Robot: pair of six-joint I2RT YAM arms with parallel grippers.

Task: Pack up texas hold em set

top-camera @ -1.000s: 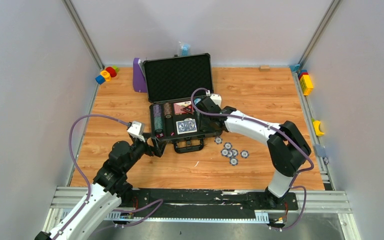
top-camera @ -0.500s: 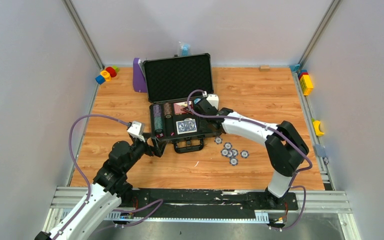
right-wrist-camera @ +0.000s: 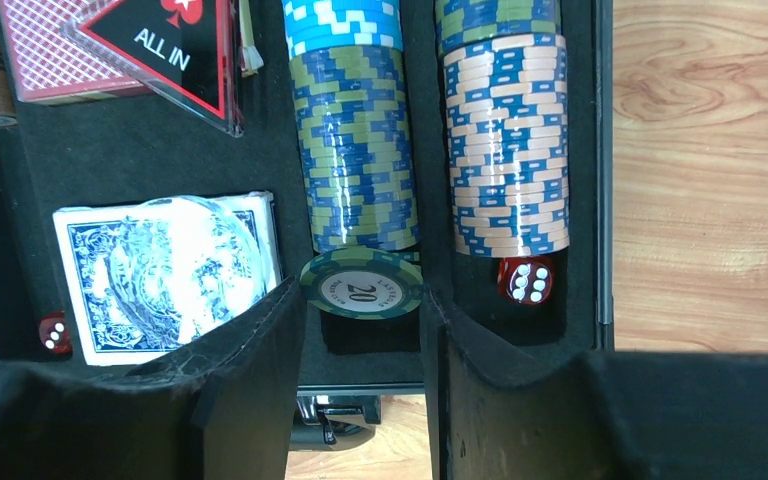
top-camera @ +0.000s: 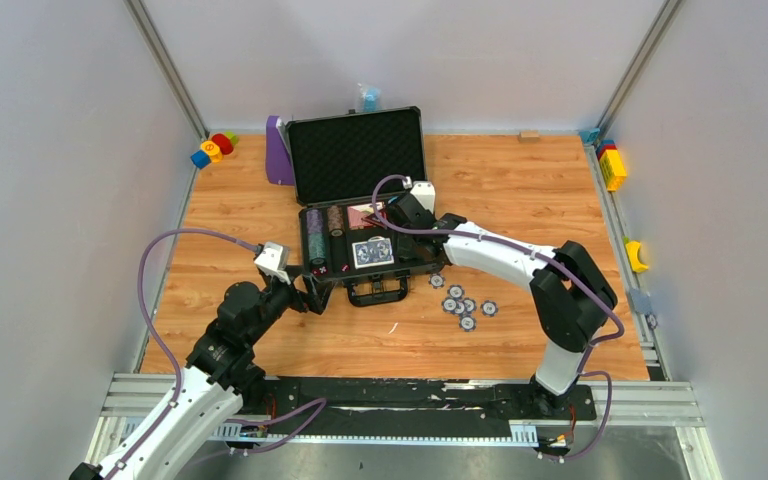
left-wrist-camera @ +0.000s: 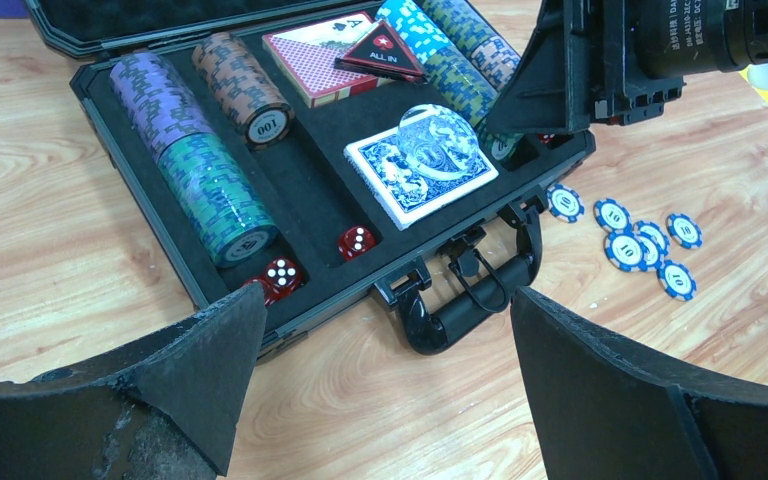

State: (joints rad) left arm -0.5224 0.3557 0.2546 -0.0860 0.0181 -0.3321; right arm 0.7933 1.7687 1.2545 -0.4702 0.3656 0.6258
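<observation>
The dark grey briefcase (top-camera: 358, 155) lies open mid-table, its handle (left-wrist-camera: 470, 290) toward me. Its foam tray holds rows of striped poker chips (left-wrist-camera: 200, 150), a blue card deck (left-wrist-camera: 420, 170) under a clear round button, a red deck (left-wrist-camera: 310, 55), an "ALL IN" button (right-wrist-camera: 170, 50) and red dice (left-wrist-camera: 282, 275). My right gripper (right-wrist-camera: 361, 300) is over the tray's right side, shut on a green "20" chip (right-wrist-camera: 361, 285) at the near end of a chip row (right-wrist-camera: 355, 150). Several blue-white chips (top-camera: 463, 305) lie loose on the table right of the handle. My left gripper (left-wrist-camera: 385, 310) hangs open by the case's front left corner.
A purple stand (top-camera: 279, 150) leans left of the lid. Coloured toy blocks (top-camera: 213, 148) sit at the back left, more blocks (top-camera: 613, 165) and a yellow piece (top-camera: 637, 255) along the right rail. A small blue object (top-camera: 369, 98) stands behind the case.
My right gripper has barely moved, staying over the case tray, keeping its grip width. The left arm has stayed still.
</observation>
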